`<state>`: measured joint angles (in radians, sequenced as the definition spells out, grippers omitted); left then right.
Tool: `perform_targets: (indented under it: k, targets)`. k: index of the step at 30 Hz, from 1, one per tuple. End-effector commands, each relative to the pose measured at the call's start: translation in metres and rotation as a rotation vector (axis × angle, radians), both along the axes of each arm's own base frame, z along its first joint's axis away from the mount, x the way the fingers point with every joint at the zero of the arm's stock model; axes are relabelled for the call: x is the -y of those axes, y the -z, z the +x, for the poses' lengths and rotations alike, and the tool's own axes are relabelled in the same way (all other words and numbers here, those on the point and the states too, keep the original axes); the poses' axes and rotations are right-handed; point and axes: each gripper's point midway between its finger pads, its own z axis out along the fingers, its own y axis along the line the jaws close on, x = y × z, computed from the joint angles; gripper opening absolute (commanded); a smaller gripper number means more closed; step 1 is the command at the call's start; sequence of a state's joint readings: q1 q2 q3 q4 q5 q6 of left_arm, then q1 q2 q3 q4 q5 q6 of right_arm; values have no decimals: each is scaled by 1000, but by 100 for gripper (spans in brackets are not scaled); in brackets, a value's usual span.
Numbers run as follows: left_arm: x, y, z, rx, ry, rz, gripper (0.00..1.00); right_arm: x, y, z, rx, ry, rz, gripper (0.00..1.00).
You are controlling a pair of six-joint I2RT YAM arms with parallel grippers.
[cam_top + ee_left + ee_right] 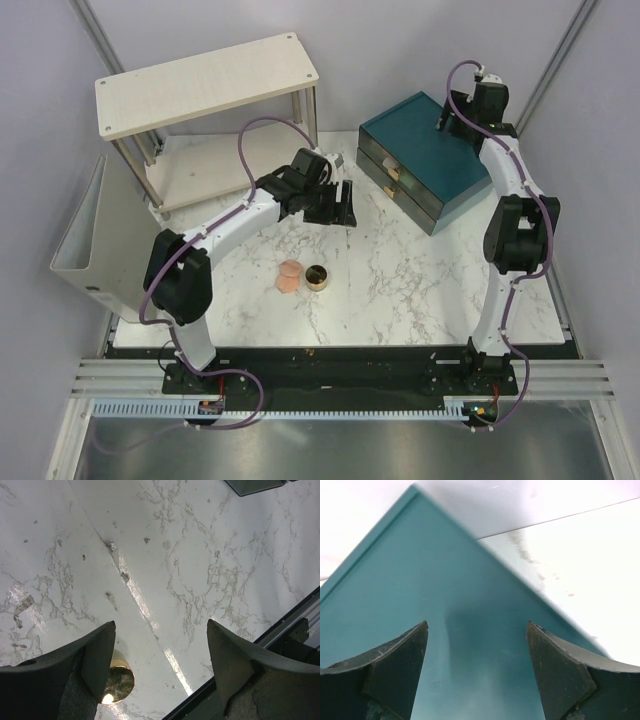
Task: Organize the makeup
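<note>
A peach-pink rounded sponge (289,277) and a round gold-rimmed pot (317,277) with a dark centre sit side by side on the marble table (400,290). My left gripper (340,206) is open and empty, hovering above the table behind them. In the left wrist view the gripper (161,622) is open and the pot (120,682) shows partly behind the left finger. My right gripper (446,113) is open and empty over the back of the teal drawer box (430,160); its wrist view (477,623) shows mostly the box top (470,600). The peach tube and the mint-green piece are out of view.
A pale wooden two-level shelf (200,85) stands at the back left. A grey-white bin (85,240) stands at the left edge of the table. The teal box has two drawers with small handles (392,176) facing front-left. A dark rail (280,635) runs along the near table edge.
</note>
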<state>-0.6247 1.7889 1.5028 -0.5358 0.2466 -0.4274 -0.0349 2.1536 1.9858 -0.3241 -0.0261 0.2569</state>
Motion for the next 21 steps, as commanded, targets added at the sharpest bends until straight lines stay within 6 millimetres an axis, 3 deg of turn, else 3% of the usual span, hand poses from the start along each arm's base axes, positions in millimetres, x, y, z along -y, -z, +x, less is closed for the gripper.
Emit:
perform_targets:
  k: [1,6,14,16,18,21]
  targets:
    - [22,-21,3,9,13,-94,80,15,-5,7,17,9,-29,88]
    - [22,-10,-6,-21,16,-81,80,33,-3,18,46,27,-27,89]
    - [22,1,-13,-51,19,-75,80,46,0,36,88,30,2,91]
    - [22,1,-13,-54,21,-76,80,50,-8,39,121,39,36,91]
    - [22,3,-13,-57,21,-74,80,56,-30,42,199,41,40,91]
    - [23,7,-14,-67,22,-71,80,67,-37,44,230,62,26,94]
